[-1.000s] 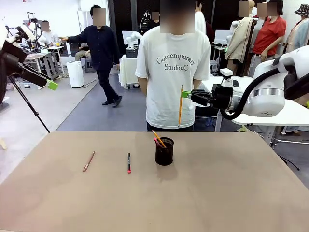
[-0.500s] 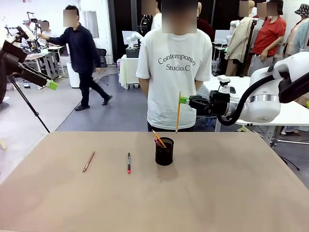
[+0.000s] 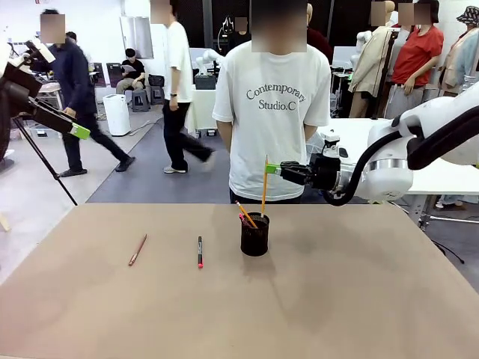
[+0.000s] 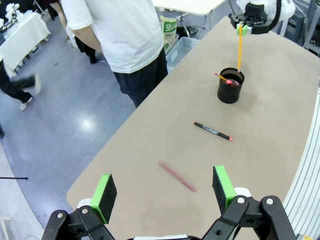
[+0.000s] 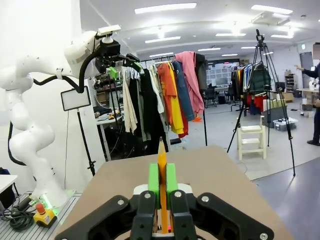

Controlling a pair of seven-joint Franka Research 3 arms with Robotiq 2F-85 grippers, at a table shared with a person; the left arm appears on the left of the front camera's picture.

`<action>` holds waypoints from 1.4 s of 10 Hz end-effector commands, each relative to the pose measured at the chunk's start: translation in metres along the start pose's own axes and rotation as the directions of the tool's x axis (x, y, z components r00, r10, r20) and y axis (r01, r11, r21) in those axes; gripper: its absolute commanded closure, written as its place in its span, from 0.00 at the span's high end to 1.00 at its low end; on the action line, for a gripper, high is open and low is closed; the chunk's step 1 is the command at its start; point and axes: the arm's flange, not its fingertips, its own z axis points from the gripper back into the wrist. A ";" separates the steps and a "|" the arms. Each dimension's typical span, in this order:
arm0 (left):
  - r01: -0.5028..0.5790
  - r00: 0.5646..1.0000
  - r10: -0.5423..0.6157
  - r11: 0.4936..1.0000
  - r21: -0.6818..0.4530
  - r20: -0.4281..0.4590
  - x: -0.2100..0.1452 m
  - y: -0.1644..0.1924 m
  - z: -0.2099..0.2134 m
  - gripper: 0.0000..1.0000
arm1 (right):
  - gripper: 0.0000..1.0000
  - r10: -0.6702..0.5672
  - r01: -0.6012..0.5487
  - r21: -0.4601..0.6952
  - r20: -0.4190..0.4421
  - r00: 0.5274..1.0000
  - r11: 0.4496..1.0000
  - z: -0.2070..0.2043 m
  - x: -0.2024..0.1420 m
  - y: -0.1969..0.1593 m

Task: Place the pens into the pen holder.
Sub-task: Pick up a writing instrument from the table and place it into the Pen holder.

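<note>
The black mesh pen holder (image 3: 254, 236) (image 4: 230, 87) stands mid-table with a yellow pencil (image 3: 246, 215) and a pink-ended stick inside. My right gripper (image 3: 271, 168) (image 5: 162, 181) is shut on an orange pencil (image 3: 263, 187) (image 4: 240, 47) (image 5: 162, 167), held upright just above the holder, its lower tip near the rim. A black pen with a red end (image 3: 200, 252) (image 4: 212, 131) and a brownish-red pencil (image 3: 138, 249) (image 4: 177, 176) lie on the table to the left. High off the table's left side, my left gripper (image 3: 79, 132) (image 4: 164, 192) is open and holds nothing.
A person in a white T-shirt (image 3: 273, 105) stands at the far edge behind the holder, hands behind the back. The tan table (image 3: 337, 299) is bare to the right and in front. A tripod (image 3: 45, 168) stands off the left side.
My right gripper has carried the orange pencil leftward and down, from right of the holder to above it. People in the background have walked on.
</note>
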 end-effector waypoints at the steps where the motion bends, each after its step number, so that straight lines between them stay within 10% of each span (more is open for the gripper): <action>1: 0.014 1.000 -0.014 1.000 -0.010 0.015 0.000 0.002 0.001 1.00 | 0.00 -0.036 0.037 0.033 -0.036 0.999 0.999 -0.008 0.001 -0.018; 7: 0.014 1.000 -0.014 1.000 -0.010 0.015 0.000 0.002 0.001 1.00 | 0.00 -0.076 0.078 0.012 -0.124 0.989 0.997 -0.020 -0.038 -0.022; 12: 0.014 1.000 -0.014 1.000 -0.010 0.015 0.000 0.002 0.001 1.00 | 0.88 -0.087 0.091 0.018 -0.141 0.986 0.996 -0.022 -0.037 -0.022; 14: 0.014 1.000 -0.014 1.000 -0.010 0.015 0.000 0.002 0.001 1.00 | 1.00 -0.086 0.091 0.033 -0.124 0.988 0.995 -0.021 -0.029 -0.020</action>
